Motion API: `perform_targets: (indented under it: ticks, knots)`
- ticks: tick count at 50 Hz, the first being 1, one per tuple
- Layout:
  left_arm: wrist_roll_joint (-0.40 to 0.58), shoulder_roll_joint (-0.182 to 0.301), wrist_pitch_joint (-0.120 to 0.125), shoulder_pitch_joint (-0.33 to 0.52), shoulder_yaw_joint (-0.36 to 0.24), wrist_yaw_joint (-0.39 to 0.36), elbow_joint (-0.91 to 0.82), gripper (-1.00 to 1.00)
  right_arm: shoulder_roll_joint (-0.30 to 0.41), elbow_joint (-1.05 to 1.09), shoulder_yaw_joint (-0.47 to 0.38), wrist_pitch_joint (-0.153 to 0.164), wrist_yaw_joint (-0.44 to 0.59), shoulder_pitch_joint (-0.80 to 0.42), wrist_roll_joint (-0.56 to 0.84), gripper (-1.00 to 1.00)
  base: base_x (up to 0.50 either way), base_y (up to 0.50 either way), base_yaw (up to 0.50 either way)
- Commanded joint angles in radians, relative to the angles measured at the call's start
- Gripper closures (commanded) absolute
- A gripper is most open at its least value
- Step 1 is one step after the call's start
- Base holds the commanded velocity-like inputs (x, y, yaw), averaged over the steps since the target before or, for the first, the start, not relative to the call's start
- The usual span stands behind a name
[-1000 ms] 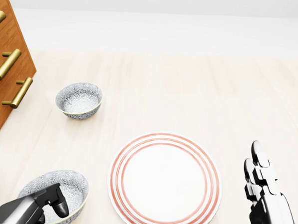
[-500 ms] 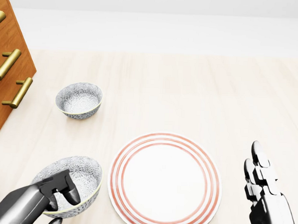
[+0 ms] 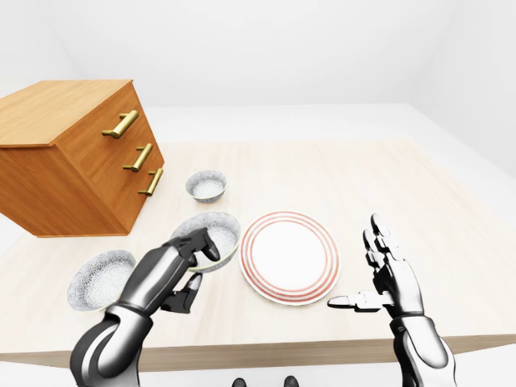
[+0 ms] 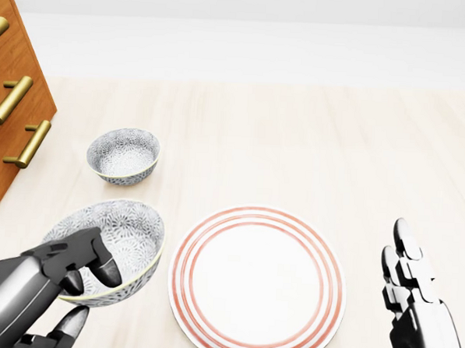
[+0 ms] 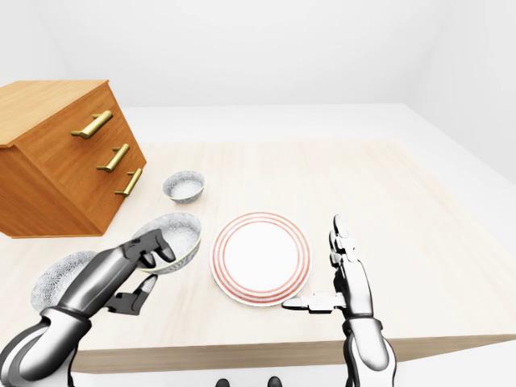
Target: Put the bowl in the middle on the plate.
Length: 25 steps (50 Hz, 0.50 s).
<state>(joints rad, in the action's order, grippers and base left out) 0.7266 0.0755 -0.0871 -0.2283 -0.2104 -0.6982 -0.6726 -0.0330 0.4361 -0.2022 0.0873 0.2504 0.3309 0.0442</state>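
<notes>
- Left-eye view: three patterned bowls stand along the left of the table (image 3: 387,185): a small far bowl (image 3: 207,185), the middle bowl (image 3: 218,234) and a near bowl (image 3: 98,279). There is one red-ringed plate (image 3: 290,256) and one wooden drawer chest (image 3: 68,165) with three brass handles (image 3: 139,157).
- Head view: within the last second the middle bowl has travelled from the bottom-left corner to just beside the plate's left rim. The left hand (image 4: 51,285) pinches its near rim, fingers inside and thumb outside. The transfer looks well begun, but the bowl is not yet over the plate.
- Right-eye view: the right hand (image 5: 348,282) is spread wide and holds nothing, right of the plate.
</notes>
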Motion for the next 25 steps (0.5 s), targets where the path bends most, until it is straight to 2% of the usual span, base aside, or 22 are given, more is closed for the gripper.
perform_targets:
  ticks: [1,10,25]
  knots:
    - [0.026,-0.012,0.000,0.035,-0.007,0.000,-0.109,1.00,-0.001,0.010,0.000,0.000,0.000,0.001,0.000,-1.00,0.00,0.00,0.00]
    - [0.039,-0.026,0.000,0.033,0.053,0.000,-0.185,1.00,-0.001,0.002,0.000,0.000,-0.001,0.000,0.000,-1.00,0.00,0.00,0.00]
    - [0.123,-0.038,0.000,0.003,0.223,0.000,-0.200,1.00,0.000,-0.001,-0.001,0.000,0.000,-0.001,-0.003,-1.00,0.00,0.00,0.00]
